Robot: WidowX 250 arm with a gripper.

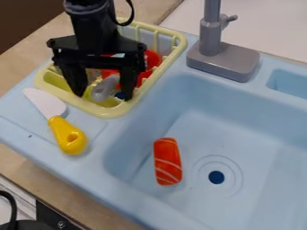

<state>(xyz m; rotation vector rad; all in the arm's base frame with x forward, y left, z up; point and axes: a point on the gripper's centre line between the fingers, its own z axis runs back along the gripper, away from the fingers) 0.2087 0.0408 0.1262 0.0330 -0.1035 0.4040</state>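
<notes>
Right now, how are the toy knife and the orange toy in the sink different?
The knife has a white blade and yellow handle; the orange toy is orange with pale stripes. The knife lies on the sink's edge, the orange toy down in the basin. Both are lying flat.

You have a tan, wood-look countertop [27, 60] running beneath the light-blue toy sink unit [129, 197], with a dark brown area [24, 18] at your upper left and a plain off-white surface [269, 24] at your upper right, under soft light
</notes>
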